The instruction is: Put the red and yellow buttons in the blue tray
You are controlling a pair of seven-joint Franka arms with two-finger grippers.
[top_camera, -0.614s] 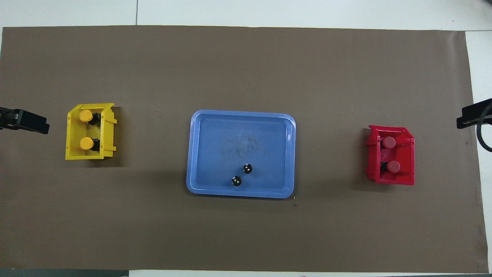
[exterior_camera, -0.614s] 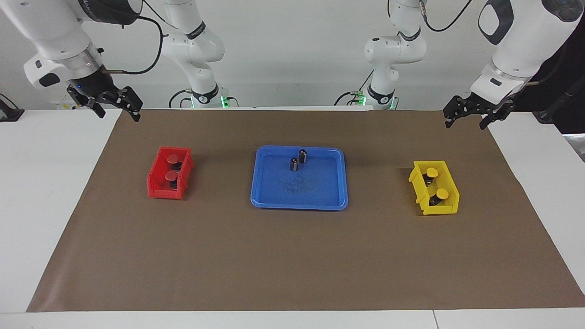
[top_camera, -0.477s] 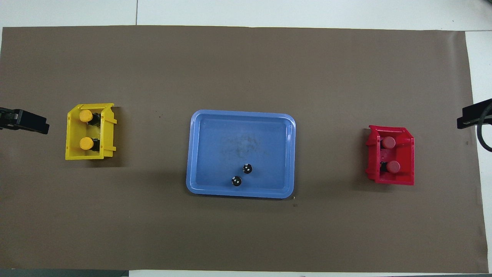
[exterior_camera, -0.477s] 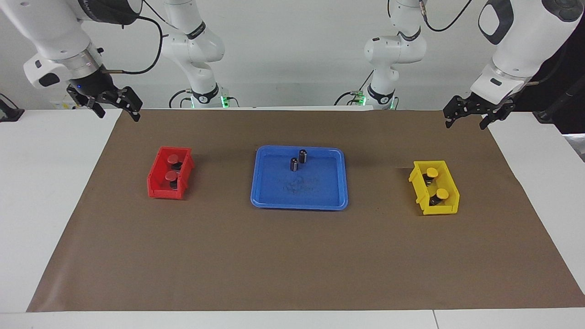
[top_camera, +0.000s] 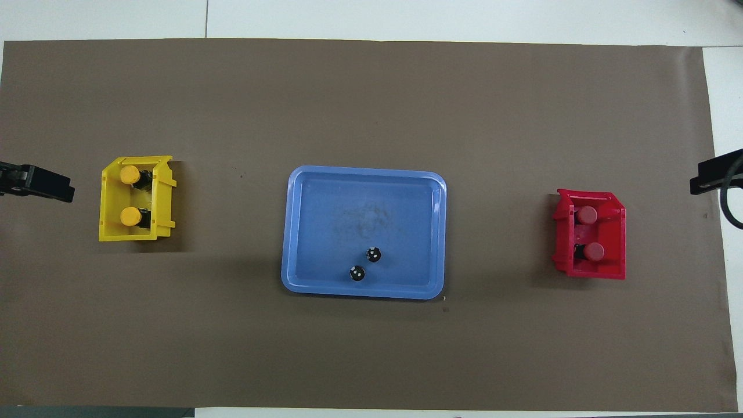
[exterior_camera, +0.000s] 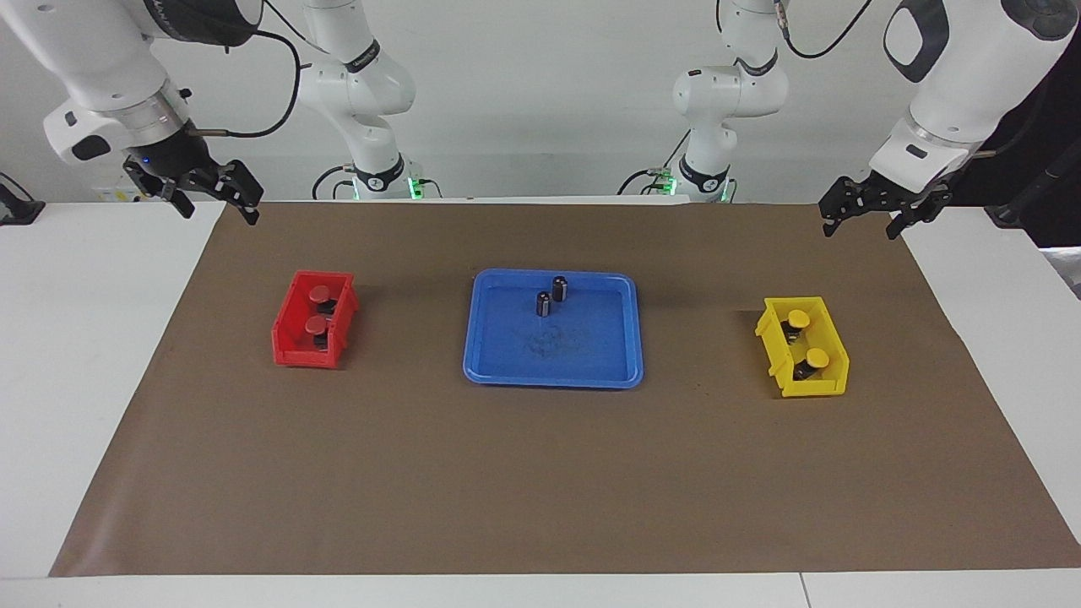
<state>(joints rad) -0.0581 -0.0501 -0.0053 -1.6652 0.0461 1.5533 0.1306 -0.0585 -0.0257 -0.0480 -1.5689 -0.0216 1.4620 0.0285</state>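
Both arms idle, buttons still binned.
Left gripper [exterior_camera: 861, 218] and right gripper [exterior_camera: 207, 196] hang spread and empty over the mat's side edges. Red buttons [exterior_camera: 318, 309] sit in the red bin [exterior_camera: 291, 348], yellow buttons [exterior_camera: 806, 338] in the yellow bin [exterior_camera: 812, 387]; the blue tray [exterior_camera: 591, 363] holds two dark cylinders [exterior_camera: 551, 295]. No legible markings.

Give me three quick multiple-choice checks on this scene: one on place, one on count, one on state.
1. Where are the two red buttons?
A. in the red bin
B. in the blue tray
C. on the brown paper

2. How many yellow buttons are in the yellow bin?
A. one
B. two
C. four

3. What does the blue tray hold?
A. two dark capless cylinders
B. two red buttons
C. nothing

Key: 1 A, the red buttons sit inside the red bin. 2 B, two yellow buttons show in the yellow bin. 3 A, only the dark cylinders stand in the blue tray.
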